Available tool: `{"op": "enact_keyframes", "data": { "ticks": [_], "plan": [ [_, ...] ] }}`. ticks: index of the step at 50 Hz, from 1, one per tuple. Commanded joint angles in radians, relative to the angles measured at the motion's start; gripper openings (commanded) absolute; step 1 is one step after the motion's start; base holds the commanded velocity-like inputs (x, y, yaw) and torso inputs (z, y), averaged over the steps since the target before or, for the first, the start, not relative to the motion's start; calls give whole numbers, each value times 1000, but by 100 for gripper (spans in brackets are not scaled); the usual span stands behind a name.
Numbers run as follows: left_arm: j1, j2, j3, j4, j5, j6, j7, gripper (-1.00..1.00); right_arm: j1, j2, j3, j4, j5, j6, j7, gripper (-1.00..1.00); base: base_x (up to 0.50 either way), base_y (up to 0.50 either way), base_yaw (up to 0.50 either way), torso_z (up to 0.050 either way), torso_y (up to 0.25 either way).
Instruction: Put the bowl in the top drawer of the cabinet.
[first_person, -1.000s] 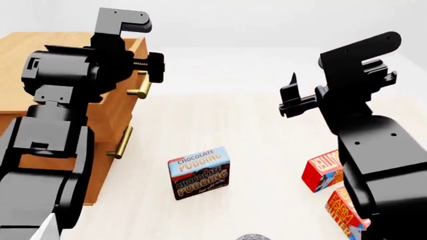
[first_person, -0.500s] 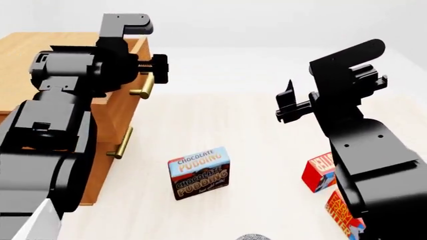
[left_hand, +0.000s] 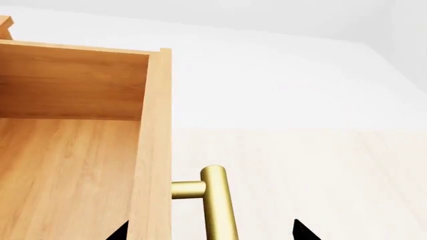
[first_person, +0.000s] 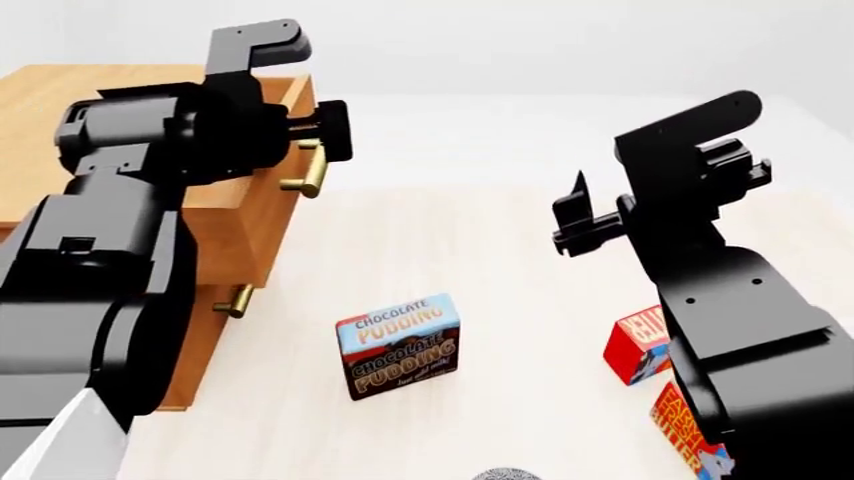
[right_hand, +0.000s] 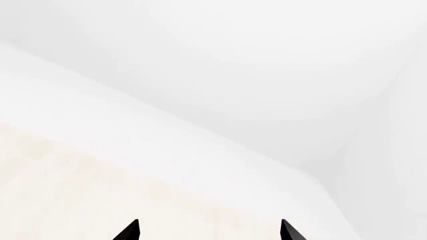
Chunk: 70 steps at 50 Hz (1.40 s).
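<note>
Straddling the brass handle, whose bar runs crosswise between spread jaws, the left gripper works the part-open top drawer of the cabinet. Right gripper: spread, empty. The bowl is not identifiable.

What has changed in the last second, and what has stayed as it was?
The top drawer has slid out from the cabinet, drawn by the left tool at its brass handle; its wooden inside now shows in the left wrist view. The right tool drifted a little towards the left. The pudding box and the lower drawer's handle stayed put.
</note>
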Motion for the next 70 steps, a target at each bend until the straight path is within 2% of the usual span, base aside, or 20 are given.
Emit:
{"op": "enact_keyframes", "data": {
  "ticks": [1,17,25,35,53,64,70],
  "plan": [
    [33,29,-66,-25,-75,10,39,100,-13,12,7,-6,1,1,3,100,0,0,0,0,0],
    [51,87,-78,3,-68,-25,54,100,-28,30,20,-15,8,2,-2,100,5,0,-3,0,0],
    [115,87,-56,173,-160,-133,25,100,-37,38,29,-34,12,13,-2,100,-2,0,-1,0,0],
    [176,80,-96,349,-295,-263,0,100,-55,49,37,-35,18,6,-6,100,-10,0,0,0,1],
    [195,85,-70,364,-452,-281,-39,100,-81,63,54,-57,31,9,-11,100,-11,0,2,0,5],
    [241,90,15,437,-701,-303,-128,100,-88,66,51,-64,34,13,-13,100,-12,0,2,0,5],
    [262,90,66,491,-849,-306,-220,100,-97,70,52,-56,35,7,-14,100,-13,0,2,0,5]
  ]
}}
